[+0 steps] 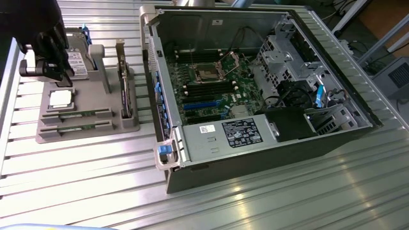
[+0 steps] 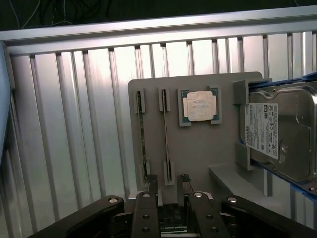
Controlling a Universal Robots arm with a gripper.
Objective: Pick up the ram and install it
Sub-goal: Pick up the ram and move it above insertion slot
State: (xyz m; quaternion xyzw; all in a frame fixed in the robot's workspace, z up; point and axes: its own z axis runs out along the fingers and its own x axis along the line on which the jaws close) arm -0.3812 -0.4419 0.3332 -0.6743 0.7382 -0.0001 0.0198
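Observation:
Two ram sticks stand on edge in slots of the grey holder (image 1: 89, 136): one ram (image 1: 76, 115) nearer the processor, the other ram (image 1: 75, 128) nearer the holder's front edge. In the wrist view they appear as thin strips, one ram (image 2: 141, 144) and its twin (image 2: 166, 141). My gripper (image 1: 61, 79) hangs high above the holder, over the ram sticks and clear of both. In the wrist view the gripper (image 2: 167, 184) is open, its fingertips (image 2: 151, 181) apart with nothing between them, just off the end of the ram strips.
A square silver processor (image 2: 199, 106) and a hard drive (image 2: 280, 134) share the holder, and a card (image 1: 124, 86) stands upright on it. The open computer case (image 1: 255, 153) lies at the exterior view's right, with the motherboard (image 1: 211, 88) exposed. The table (image 1: 96, 191) is ribbed metal.

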